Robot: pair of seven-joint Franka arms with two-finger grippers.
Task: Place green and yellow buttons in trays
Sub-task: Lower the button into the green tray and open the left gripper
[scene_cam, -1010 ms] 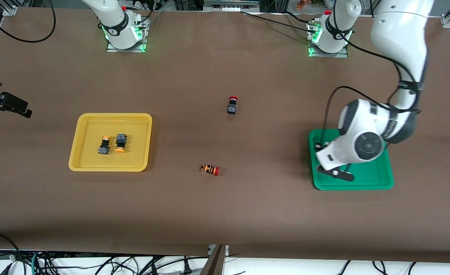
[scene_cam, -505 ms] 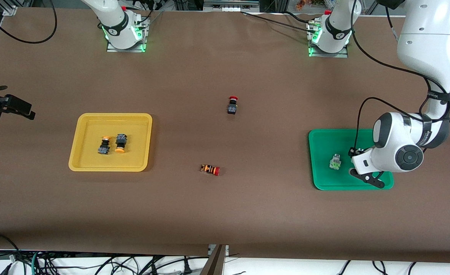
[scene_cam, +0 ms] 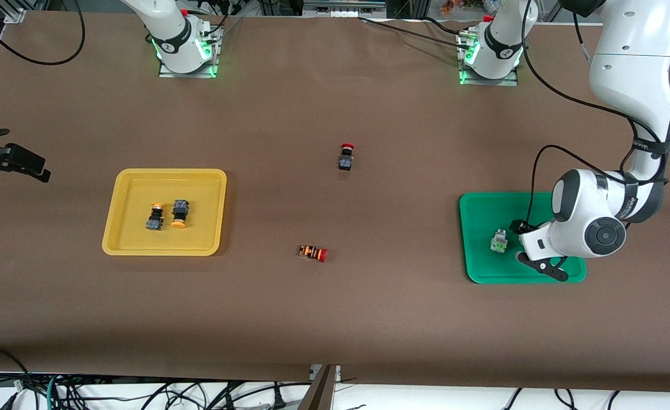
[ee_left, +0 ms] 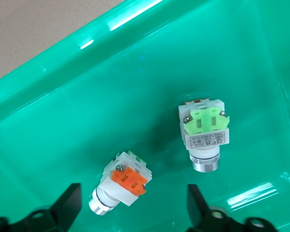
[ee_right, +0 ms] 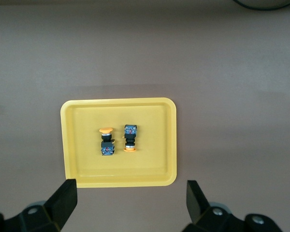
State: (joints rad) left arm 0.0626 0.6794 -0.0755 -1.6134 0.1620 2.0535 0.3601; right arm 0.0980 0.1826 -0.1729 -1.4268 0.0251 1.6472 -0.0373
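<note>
The green tray [scene_cam: 471, 205] lies toward the left arm's end of the table. In it lie two pale grey buttons, one green-faced [scene_cam: 499, 241] and one orange-faced. The orange-faced one is hidden by the arm in the front view. Both show in the left wrist view, green-faced [ee_left: 204, 130] and orange-faced [ee_left: 124, 181], on the tray floor [ee_left: 63, 96]. My left gripper [scene_cam: 531, 253] [ee_left: 133, 208] is open just over the orange-faced one, not touching it. The yellow tray [scene_cam: 118, 188] [ee_right: 70, 145] holds two black buttons with yellow-orange caps [scene_cam: 155, 216] [scene_cam: 179, 213]. My right gripper [scene_cam: 13, 162] [ee_right: 130, 198] is open and empty at the right arm's end of the table.
A black switch with a red mushroom cap [scene_cam: 346, 157] stands mid-table. An orange-striped switch with a red cap [scene_cam: 313, 253] lies nearer the front camera. Both lie on the brown table between the two trays.
The left arm swung off the middle of the green tray toward the left arm's end, uncovering the green-faced button, then edged back a little. The right gripper barely shifted.
</note>
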